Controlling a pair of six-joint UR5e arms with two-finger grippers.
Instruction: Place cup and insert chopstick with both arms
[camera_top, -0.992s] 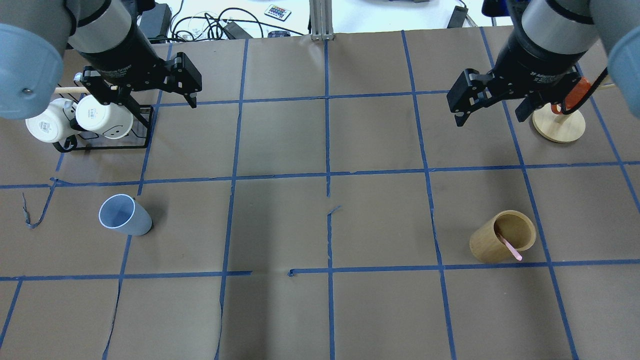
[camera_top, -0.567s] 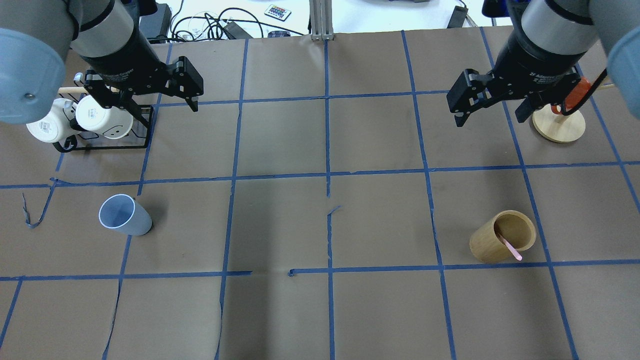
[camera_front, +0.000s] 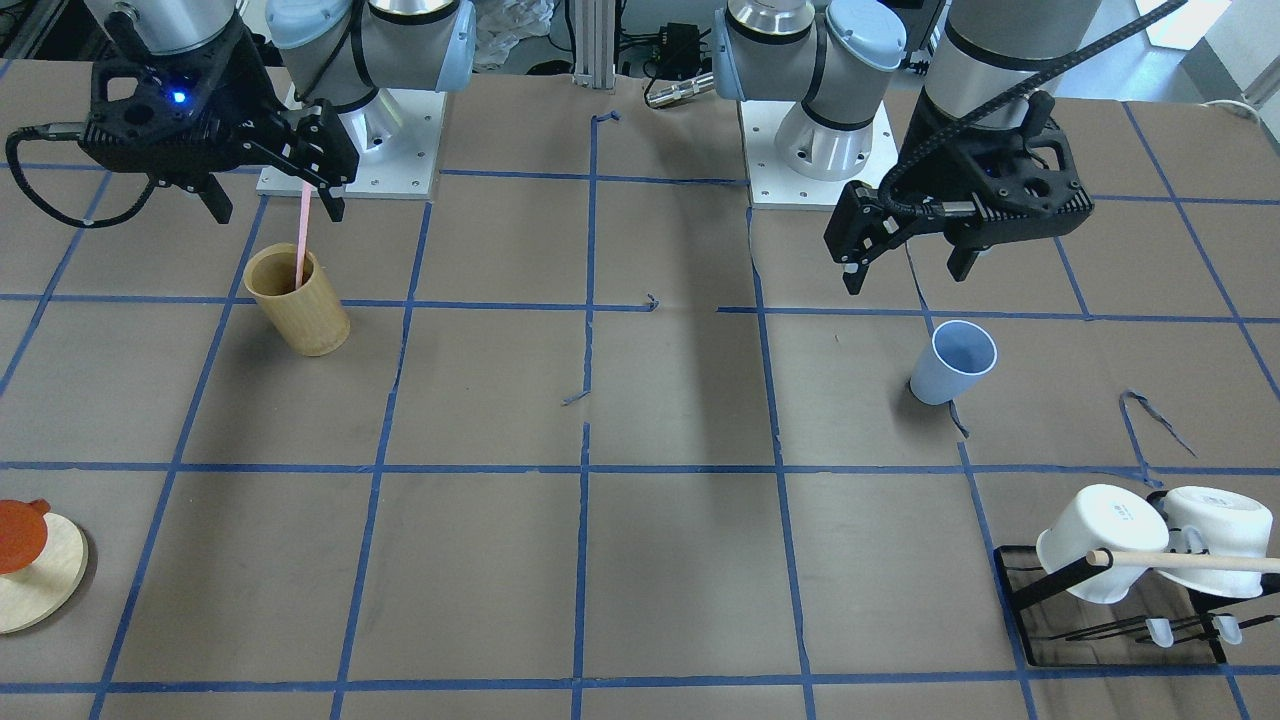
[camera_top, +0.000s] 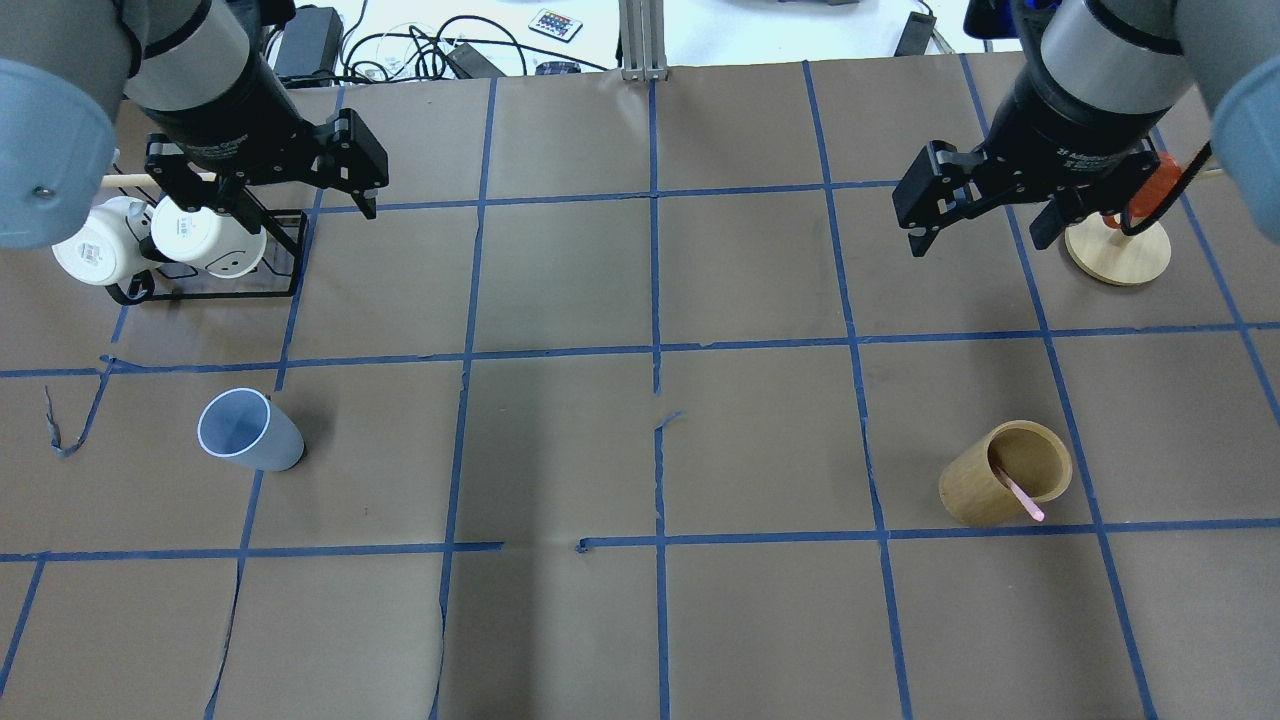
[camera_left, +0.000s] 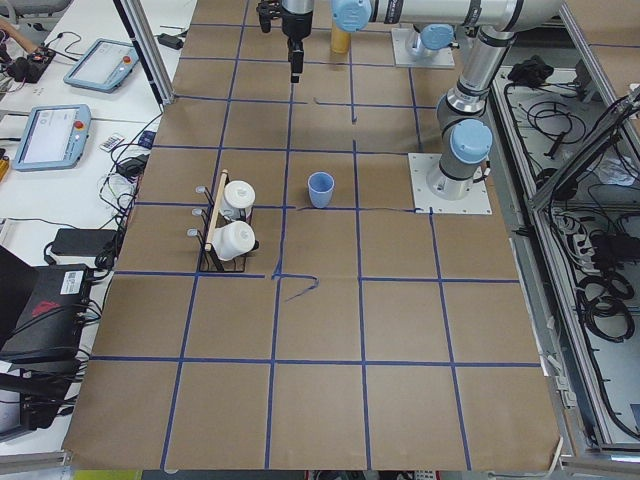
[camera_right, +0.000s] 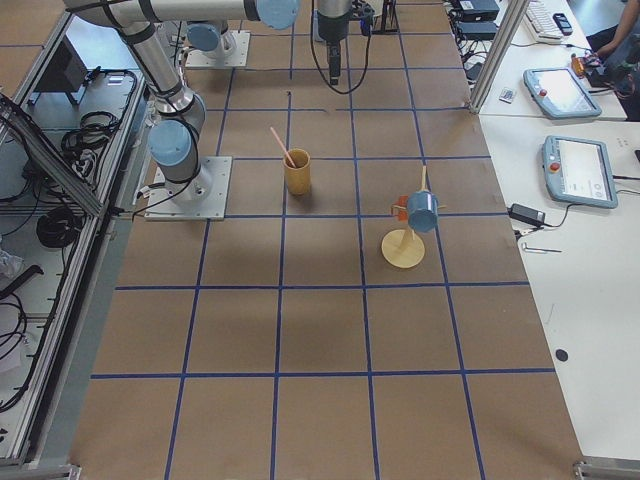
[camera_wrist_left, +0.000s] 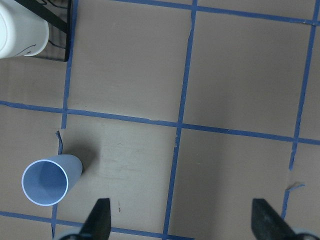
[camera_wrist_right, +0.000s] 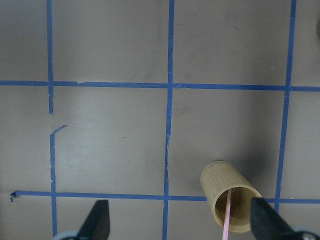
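The light-blue cup (camera_top: 250, 432) stands upright on the table's left half; it also shows in the front view (camera_front: 952, 362) and the left wrist view (camera_wrist_left: 47, 180). The pale-pink chopstick (camera_top: 1020, 495) leans inside a tan bamboo cup (camera_top: 1005, 472) on the right half, also in the front view (camera_front: 301, 235) and the right wrist view (camera_wrist_right: 227, 215). My left gripper (camera_top: 296, 208) is open and empty, high above the table, beyond the blue cup. My right gripper (camera_top: 980, 243) is open and empty, high above the table, beyond the bamboo cup.
A black rack (camera_top: 205, 290) with two white mugs and a wooden dowel (camera_front: 1180, 560) stands at the far left. A round wooden stand (camera_top: 1118, 250) with an orange piece stands at the far right. Blue tape lines grid the brown table cover.
My left gripper has shifted a little to the left, towards the mug rack. The right gripper, the blue cup and the bamboo cup have not moved.
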